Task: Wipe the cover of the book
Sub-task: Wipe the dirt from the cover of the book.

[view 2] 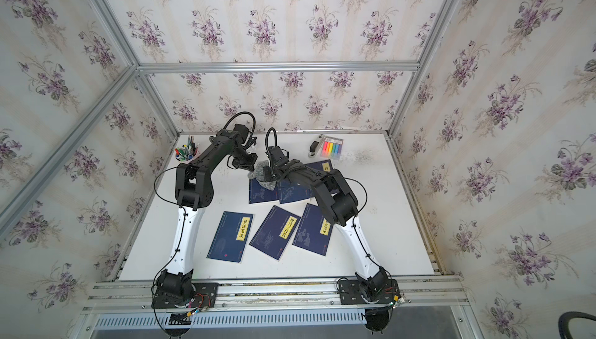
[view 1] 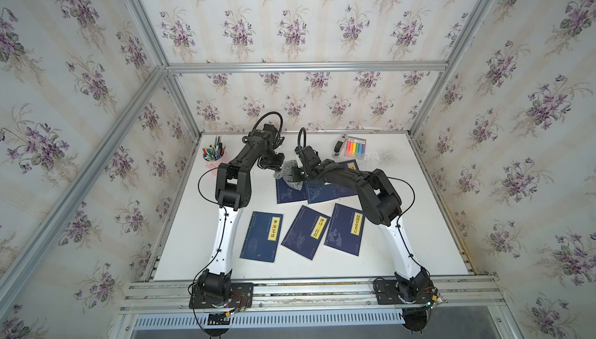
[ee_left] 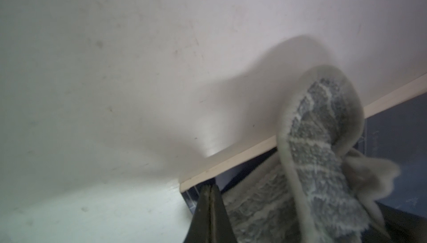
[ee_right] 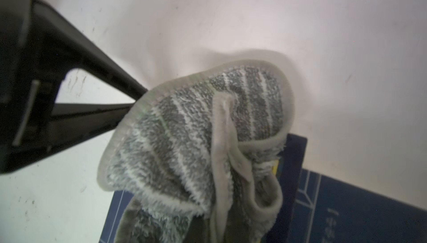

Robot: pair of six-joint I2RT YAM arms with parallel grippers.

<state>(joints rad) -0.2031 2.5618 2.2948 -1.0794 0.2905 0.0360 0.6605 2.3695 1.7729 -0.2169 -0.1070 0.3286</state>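
As a top view showed, the right gripper [view 1: 296, 173] pinched the cloth [view 1: 290, 182] onto the back row's left-end book [view 1: 288, 195]. By the left wrist view, the left gripper [ee_left: 210, 189], pressed together, sat at its corner, probably steadying it. The right wrist view showed the cloth [ee_right: 196, 126] bunched over the cover.

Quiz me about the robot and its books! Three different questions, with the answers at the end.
1. How many blue books lie in the row nearest the robot's bases?
2. True or false: the pen cup stands on a book.
3. What is the striped cloth touching? A) a back-row book B) the highlighter pack C) the stapler

Key: 1. Three. 2. False, it stands on the table. 3. A.
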